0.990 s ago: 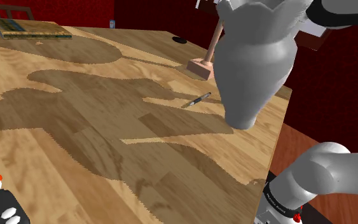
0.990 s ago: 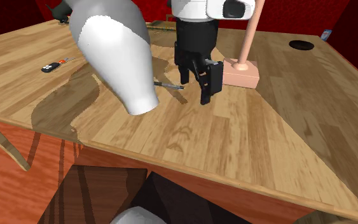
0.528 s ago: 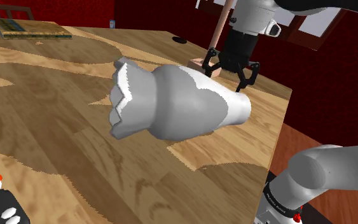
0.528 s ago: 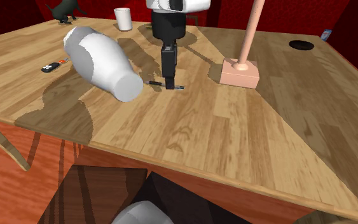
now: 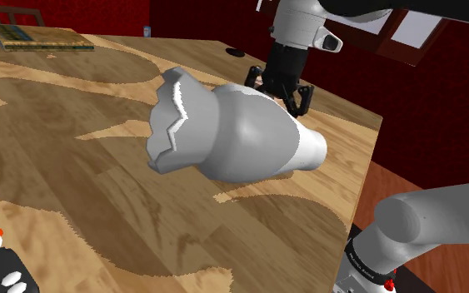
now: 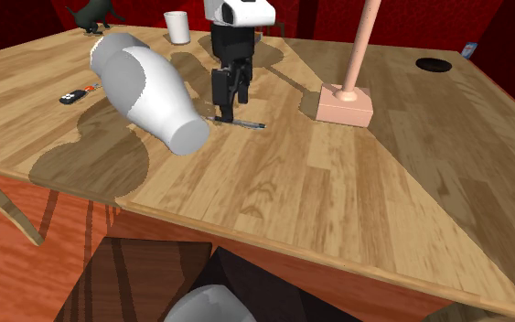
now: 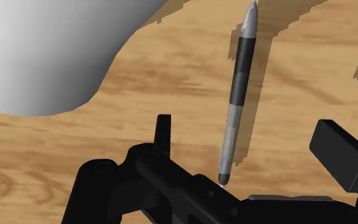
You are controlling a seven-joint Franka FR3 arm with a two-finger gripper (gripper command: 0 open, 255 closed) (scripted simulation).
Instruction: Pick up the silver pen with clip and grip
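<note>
The silver pen (image 7: pixel 238 95), with a dark grip band and a clip, lies flat on the wooden table (image 6: pixel 337 192). In the wrist view it runs lengthwise away from the hand, between the two black fingers (image 7: pixel 163 130), which do not touch it. My gripper (image 7: pixel 254 145) is open. In the second exterior view the gripper (image 6: pixel 220 112) hangs just above the pen (image 6: pixel 244 123), close to the table. In the shoulder view the gripper (image 5: pixel 278 90) stands behind a big white vase that hides the pen.
The large white vase (image 6: pixel 145 84) lies on its side right beside the pen, its base a clear gap away from it. A wooden post on a block (image 6: pixel 345 102) stands to the second exterior view's right. A white cup (image 6: pixel 177 27) and a small dark key fob (image 6: pixel 72 95) sit farther off.
The vase, tilted in the air a second ago, now lies on the table. The gripper has moved to the second exterior view's left and come down over the pen.
</note>
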